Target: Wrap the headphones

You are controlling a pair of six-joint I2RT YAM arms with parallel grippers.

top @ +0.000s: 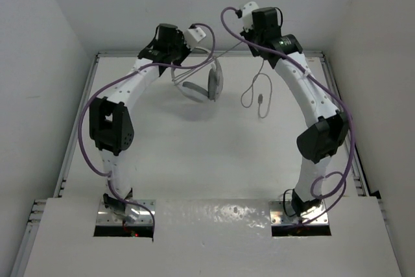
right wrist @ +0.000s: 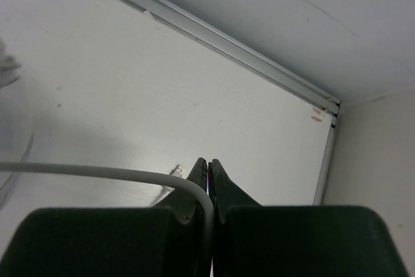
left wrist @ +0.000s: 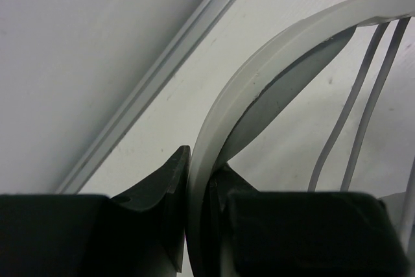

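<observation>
The white headphones (top: pixel 211 82) hang at the back of the table, held up off it. My left gripper (top: pixel 196 38) is shut on their curved headband (left wrist: pixel 259 76), which runs up between the two fingers (left wrist: pixel 170 180) in the left wrist view. Two strands of the thin pale cable (left wrist: pixel 363 95) pass behind the band. My right gripper (top: pixel 249 29) is shut on the cable (right wrist: pixel 130 174), raised to the right of the headphones. The rest of the cable hangs in a loop (top: pixel 249 92) down to the small plug (top: pixel 261 103), which also shows in the right wrist view (right wrist: pixel 176 171).
A metal rail (right wrist: pixel 246 56) edges the back of the white table, with white walls behind and at both sides. Thick purple arm cables (top: pixel 224 21) loop near both wrists. The right back corner (right wrist: pixel 331 111) is close to my right gripper.
</observation>
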